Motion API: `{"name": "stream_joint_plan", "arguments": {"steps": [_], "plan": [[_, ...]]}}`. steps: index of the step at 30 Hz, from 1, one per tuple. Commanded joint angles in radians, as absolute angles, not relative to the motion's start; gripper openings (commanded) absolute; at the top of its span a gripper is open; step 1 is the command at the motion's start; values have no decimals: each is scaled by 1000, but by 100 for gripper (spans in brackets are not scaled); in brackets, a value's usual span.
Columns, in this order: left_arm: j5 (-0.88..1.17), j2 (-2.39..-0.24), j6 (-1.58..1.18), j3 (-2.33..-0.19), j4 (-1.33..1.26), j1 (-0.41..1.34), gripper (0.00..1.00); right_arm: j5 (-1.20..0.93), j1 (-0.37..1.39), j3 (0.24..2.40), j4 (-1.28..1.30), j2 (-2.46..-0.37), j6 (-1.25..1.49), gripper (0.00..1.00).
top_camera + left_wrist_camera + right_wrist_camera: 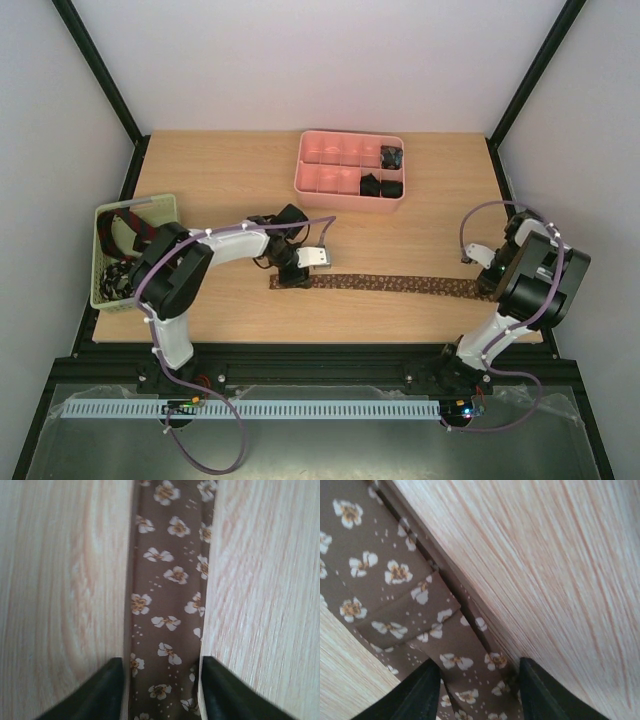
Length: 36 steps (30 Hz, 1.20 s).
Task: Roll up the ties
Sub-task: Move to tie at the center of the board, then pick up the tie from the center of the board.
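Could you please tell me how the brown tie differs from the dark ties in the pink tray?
The brown tie lies stretched out across the table; the dark ties sit as small coils in the pink tray. The brown tie carries pale flowers; the dark ties look near black.

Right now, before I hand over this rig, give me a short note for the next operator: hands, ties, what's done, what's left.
The left hand is open, with a finger on either side of the brown tie at the end nearest it.
The right hand is open over the tie's other end.
The brown tie lies flat and unrolled on the table between them.
Done: a few dark coils sit in the right compartments of the tray.
Left: roll the brown tie, then the loose ties in the basket.
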State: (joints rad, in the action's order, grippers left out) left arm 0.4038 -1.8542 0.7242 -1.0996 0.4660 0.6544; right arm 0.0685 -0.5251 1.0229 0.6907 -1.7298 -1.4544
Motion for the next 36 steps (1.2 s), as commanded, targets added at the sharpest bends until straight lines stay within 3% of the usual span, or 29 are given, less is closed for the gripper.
{"name": "stream_joint_plan", "arguments": {"steps": [1, 5, 10, 14, 19, 23, 25, 29, 36], "plan": [[434, -1817, 690, -1129, 495, 647, 55, 52, -539, 1071, 753, -1729, -1475, 51], [452, -1712, 688, -1136, 528, 622, 76, -74, -532, 1209, 914, -1678, -1447, 80], [489, -1574, 658, -1142, 511, 526, 99, -218, -495, 1354, 1011, -1584, -1328, 99], [567, -1478, 629, -1171, 453, 405, 99, -344, -414, 1482, 932, -1537, -1004, 98], [490, -1438, 443, -1149, 252, 367, 99, -507, -284, 1625, 743, -1537, -549, 98], [578, -1550, 621, -1268, 542, 356, 99, -649, -107, 1806, 891, -1692, -399, 99], [618, -1537, 652, -1213, 551, 323, 99, -711, -28, 1822, 972, -1771, -359, 99], [545, -1427, 791, -1015, 501, 337, 99, -836, 83, 1726, 961, -1850, -263, 99], [446, -1376, 894, -827, 526, 380, 99, -882, 344, 1376, 558, -1788, 56, 99]]}}
